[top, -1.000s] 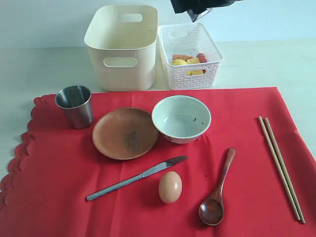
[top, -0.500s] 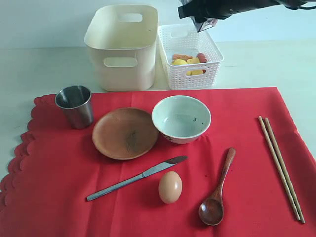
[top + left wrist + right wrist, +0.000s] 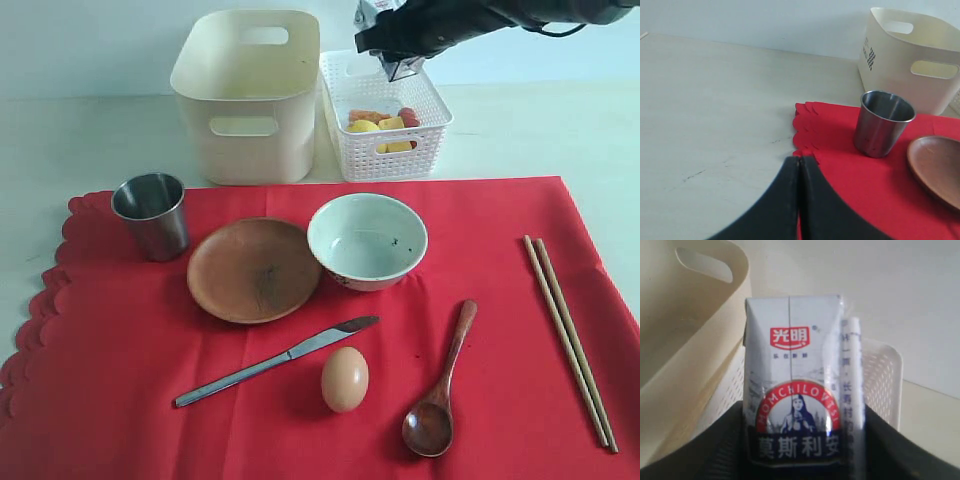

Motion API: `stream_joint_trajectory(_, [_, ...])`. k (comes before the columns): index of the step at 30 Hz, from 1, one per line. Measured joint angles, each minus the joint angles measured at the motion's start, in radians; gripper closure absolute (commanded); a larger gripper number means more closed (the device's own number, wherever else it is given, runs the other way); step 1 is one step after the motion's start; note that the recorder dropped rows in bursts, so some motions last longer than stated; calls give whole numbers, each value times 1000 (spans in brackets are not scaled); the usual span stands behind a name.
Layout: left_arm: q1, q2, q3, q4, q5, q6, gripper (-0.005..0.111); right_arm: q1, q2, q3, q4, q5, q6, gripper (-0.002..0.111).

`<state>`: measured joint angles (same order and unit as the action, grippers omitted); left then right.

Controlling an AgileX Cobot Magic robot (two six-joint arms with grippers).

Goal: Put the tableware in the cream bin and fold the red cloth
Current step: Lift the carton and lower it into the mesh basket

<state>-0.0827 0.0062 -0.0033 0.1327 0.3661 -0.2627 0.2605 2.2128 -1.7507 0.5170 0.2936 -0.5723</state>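
My right gripper (image 3: pixel 398 60) clasps the milk carton (image 3: pixel 792 380) above the basket (image 3: pixel 395 160); released off-centre, it may land in the cream bin (image 3: pixel 245 150); left gripper (image 3: pixel 800 185) clenched, empty

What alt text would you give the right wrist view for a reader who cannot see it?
The right claw grips a white milk carton, printed label facing the camera, with a wrapped straw attached to its side. Behind the carton are the white lattice basket and, next to it, the cream bin.
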Motion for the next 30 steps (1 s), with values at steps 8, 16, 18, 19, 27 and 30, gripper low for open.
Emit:
stream_joint_trajectory(8, [0,0,0,0,0,0,107,0,145,-179,0,42,0,108])
stream_joint_trajectory(16, [0,0,0,0,0,0,107,0,260,-285,0,67,-41,108])
stream_joint_trajectory(18, [0,0,0,0,0,0,107,0,277,-296,0,70,-58,108])
stream_joint_trajectory(19, [0,0,0,0,0,0,107,0,284,-301,0,70,-63,106])
stream_joint_trajectory(27, [0,0,0,0,0,0,107,0,318,-318,0,75,-69,64])
stream_joint_trajectory(30, [0,0,0,0,0,0,107,0,318,-318,0,77,-69,47])
